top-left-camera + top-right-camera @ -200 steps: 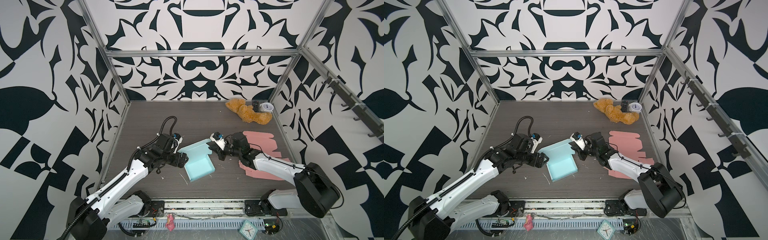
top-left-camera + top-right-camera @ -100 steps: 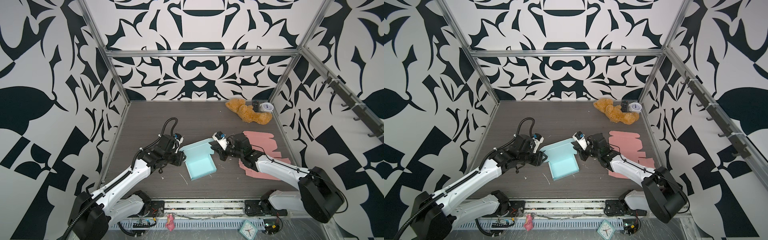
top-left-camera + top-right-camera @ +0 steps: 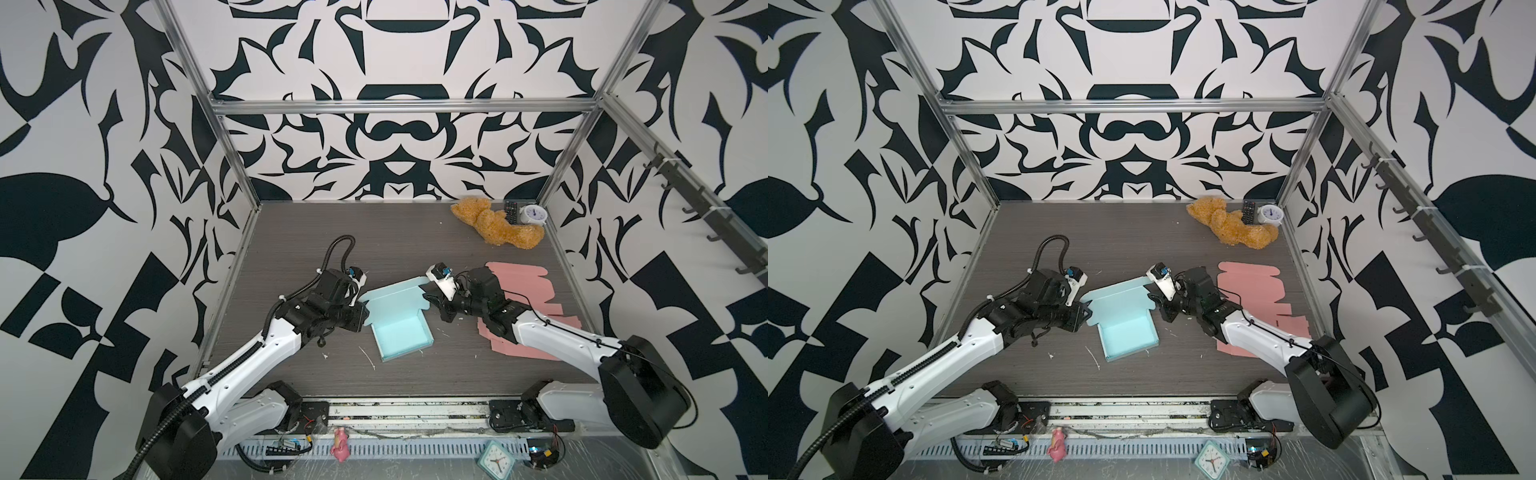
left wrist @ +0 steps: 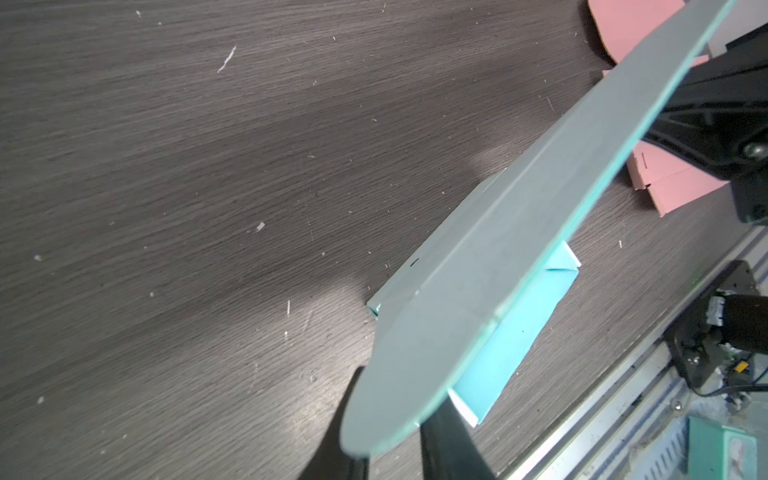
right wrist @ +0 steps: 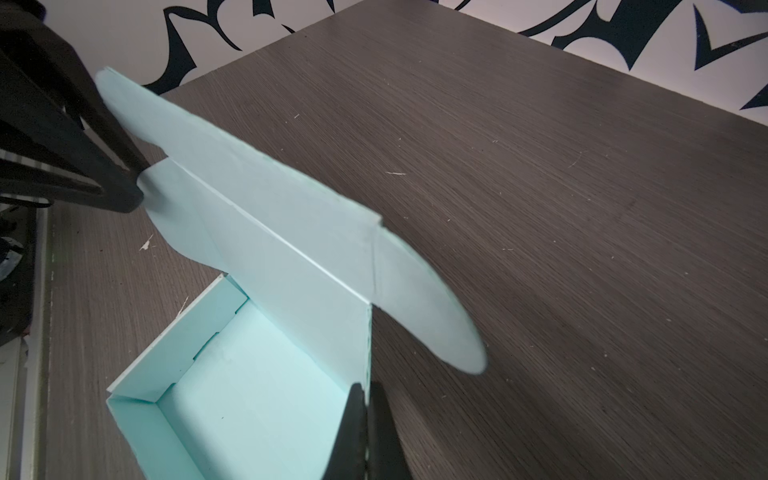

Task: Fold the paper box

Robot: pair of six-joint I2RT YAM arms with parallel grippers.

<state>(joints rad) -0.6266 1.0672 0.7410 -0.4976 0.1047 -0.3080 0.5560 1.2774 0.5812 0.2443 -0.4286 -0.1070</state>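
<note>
Your right gripper (image 3: 430, 300) pinches the lid (image 3: 395, 295) of the paper box (image 3: 401, 337), your left gripper is part open around it; uneven pulling can tear it.

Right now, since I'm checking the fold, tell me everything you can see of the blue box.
The blue box is thin light-blue card, half folded. Its shallow tray sits on the dark table with its walls up and nothing inside. The lid is open, raised off the table and tilted back from the rear wall, with a rounded ear at each end. The left pincer is part open around the ear at one end; the right pincer pinches the lid's edge at the other.
</note>
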